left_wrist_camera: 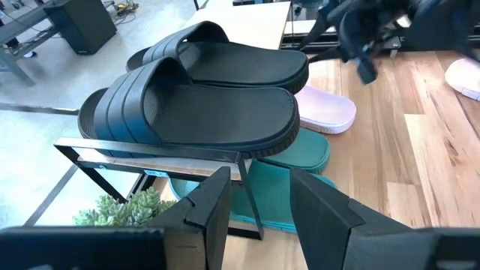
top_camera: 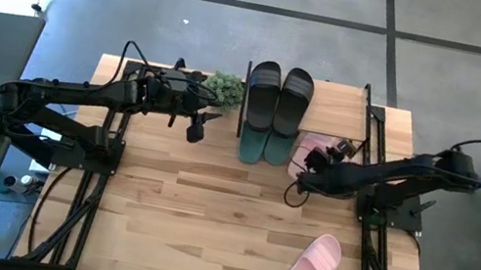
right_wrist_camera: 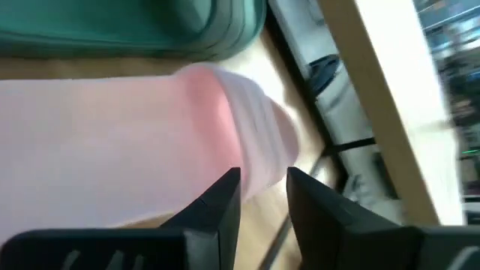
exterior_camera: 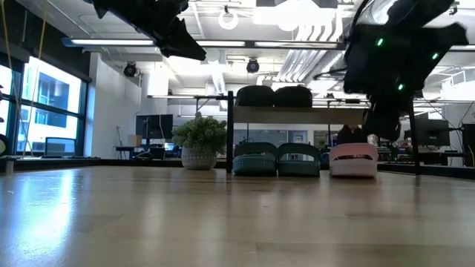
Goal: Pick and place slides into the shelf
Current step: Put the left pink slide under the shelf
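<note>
While the right gripper (top_camera: 300, 181) hangs over the pink slide (top_camera: 309, 150) lying under the shelf (top_camera: 341, 101), I read its jaws as parted with nothing between them; the right wrist view shows both fingers apart above the pink rubber, not clamped on it. I hold the left gripper (top_camera: 196, 130) idle near the potted plant (top_camera: 224, 88), jaws likewise parted and empty.

Status of the load:
- Black pair (top_camera: 278, 96): on the top board of the shelf.
- Teal pair (top_camera: 264, 145): on the table beneath the board, side by side.
- One pink slide: beside the teal pair, under the shelf's right end.
- Second pink slide (top_camera: 310, 269): loose on the table, well apart from the shelf, near the front edge.

Handling judgement: these slides look light and rubbery, likely to flex under a pinch (the sole should spring back). I would take the remaining one across its side edge near mid-length, or by the wide strap, which offers a thinner section for the jaws. Gripping at the toe risks the heel drooping and catching a shelf post.
</note>
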`<act>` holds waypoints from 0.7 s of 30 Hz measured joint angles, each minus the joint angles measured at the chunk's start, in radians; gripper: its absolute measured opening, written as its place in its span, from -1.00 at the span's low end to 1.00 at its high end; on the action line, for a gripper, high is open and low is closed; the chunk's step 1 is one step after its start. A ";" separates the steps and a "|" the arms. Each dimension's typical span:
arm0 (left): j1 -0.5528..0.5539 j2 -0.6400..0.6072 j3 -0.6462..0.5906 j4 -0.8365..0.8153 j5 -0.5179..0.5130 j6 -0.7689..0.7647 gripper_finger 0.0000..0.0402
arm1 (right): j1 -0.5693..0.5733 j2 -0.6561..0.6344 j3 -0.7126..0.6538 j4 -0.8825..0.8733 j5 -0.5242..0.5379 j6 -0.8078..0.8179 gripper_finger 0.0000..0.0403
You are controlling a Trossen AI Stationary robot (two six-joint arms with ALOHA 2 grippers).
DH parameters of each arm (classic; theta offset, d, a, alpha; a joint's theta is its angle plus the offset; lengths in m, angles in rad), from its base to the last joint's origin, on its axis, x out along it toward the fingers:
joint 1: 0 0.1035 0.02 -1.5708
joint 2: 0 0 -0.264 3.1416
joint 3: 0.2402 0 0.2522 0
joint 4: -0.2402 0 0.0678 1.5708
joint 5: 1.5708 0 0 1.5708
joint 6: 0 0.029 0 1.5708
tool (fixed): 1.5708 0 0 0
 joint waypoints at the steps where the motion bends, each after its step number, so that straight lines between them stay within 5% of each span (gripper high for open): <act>1: 0.000 0.000 0.000 0.000 0.000 0.000 -0.39 | 0.009 -0.027 0.000 -0.014 -0.025 0.020 -0.51; 12: 0.000 0.000 0.000 0.000 0.000 0.000 -0.39 | 0.048 -0.333 0.000 -0.102 -0.371 0.263 -0.94; 21: 0.000 0.000 0.000 0.000 0.000 0.000 -0.39 | 0.047 -0.393 0.000 -0.197 -0.425 0.471 -1.00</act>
